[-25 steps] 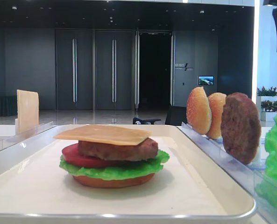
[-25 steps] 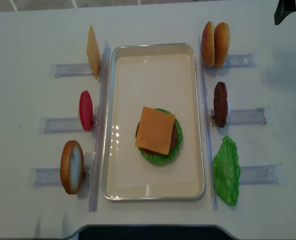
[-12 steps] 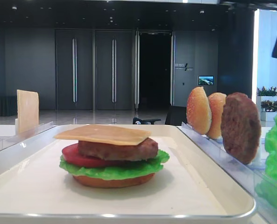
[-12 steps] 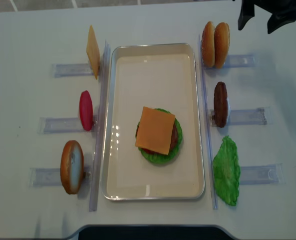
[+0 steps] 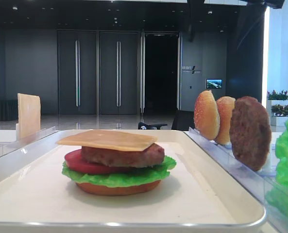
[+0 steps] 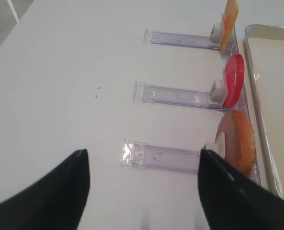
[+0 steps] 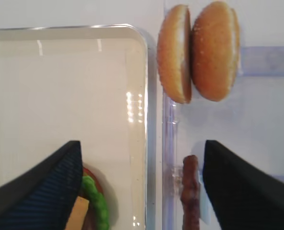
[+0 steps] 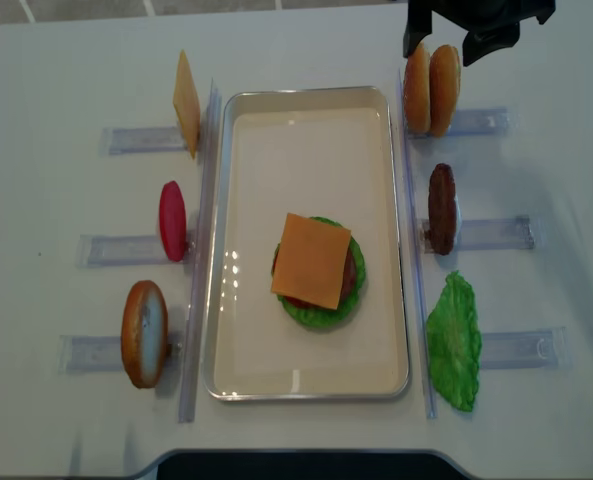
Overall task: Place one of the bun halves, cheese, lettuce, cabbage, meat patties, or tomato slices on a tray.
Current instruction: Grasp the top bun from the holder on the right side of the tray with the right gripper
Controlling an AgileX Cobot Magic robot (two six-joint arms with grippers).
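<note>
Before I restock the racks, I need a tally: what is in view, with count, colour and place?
tray: one, white, table centre.
stacked burger: one, on the tray; orange cheese slice on top, brown patty, red tomato, green lettuce, brown bottom bun.
bun halves: two, golden-tan, upright in the far right rack.
meat patty: one, dark brown, upright, middle right rack.
lettuce leaf: one, green, near right rack.
cheese slice: one, yellow-orange, upright, far left rack.
tomato slice: one, red, middle left rack.
bun: one, orange-brown, near left rack.
right gripper: black, open, above the bun halves.
left gripper: black, open, left of the left racks.
</note>
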